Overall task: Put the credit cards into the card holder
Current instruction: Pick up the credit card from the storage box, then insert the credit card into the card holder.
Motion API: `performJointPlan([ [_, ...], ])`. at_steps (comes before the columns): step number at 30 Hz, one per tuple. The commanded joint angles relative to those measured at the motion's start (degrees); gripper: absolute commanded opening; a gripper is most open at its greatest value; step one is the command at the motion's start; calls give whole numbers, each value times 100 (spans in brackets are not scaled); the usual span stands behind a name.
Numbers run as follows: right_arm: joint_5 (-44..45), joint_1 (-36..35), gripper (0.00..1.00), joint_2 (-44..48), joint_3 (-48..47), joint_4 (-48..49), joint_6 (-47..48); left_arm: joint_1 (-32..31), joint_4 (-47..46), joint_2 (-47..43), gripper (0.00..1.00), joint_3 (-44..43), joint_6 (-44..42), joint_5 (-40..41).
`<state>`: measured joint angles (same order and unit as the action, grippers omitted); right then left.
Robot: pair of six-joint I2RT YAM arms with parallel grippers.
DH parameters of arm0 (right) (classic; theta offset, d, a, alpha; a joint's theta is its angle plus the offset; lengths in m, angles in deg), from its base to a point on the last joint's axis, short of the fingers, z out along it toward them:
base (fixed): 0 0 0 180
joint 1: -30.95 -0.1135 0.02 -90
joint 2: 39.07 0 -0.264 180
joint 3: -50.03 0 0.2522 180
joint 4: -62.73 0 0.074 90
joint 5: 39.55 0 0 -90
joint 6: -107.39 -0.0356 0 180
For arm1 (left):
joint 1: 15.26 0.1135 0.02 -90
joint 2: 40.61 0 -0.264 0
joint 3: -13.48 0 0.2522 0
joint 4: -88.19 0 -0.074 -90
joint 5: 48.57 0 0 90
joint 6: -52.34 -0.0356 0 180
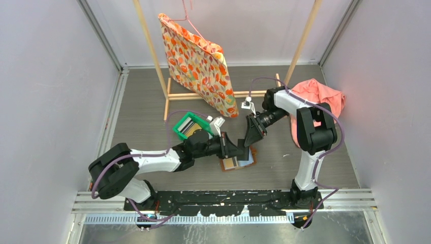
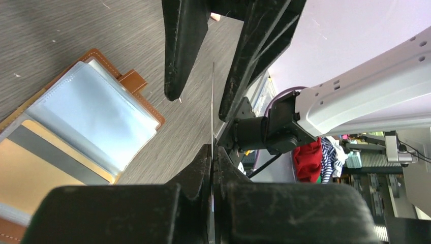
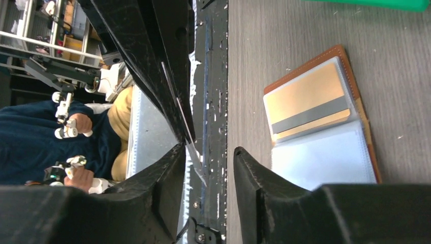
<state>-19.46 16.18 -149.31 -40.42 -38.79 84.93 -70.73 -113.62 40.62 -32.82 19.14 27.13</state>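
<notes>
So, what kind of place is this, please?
Probably a robot test cell in a lab: plain pale walls box in the table, two arms are bolted to a metal rail, and props such as a wooden rack and a green bin stand there.

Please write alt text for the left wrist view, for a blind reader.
The left gripper, shut, holds a thin card edge-on, and the fingers of the open right gripper stand on either side of its far end. At the left, the brown card holder lies open on the grey table, a gold card in one clear sleeve.
</notes>
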Motion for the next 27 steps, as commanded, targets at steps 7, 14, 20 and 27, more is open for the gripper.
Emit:
performJointPlan([
  [7,-285,-16,1,144,-163,-1199,654,102,-987,173,19,250,177,-227],
  [14,-328,-16,1,244,-172,-1197,668,253,-1013,-296,41,781,49,-253],
  [20,-359,-20,1,222,-180,-1198,632,255,-1236,-226,40,852,-10,-466],
  [27,-388,-26,1,234,-172,-1195,611,255,-1839,286,28,682,116,-701],
])
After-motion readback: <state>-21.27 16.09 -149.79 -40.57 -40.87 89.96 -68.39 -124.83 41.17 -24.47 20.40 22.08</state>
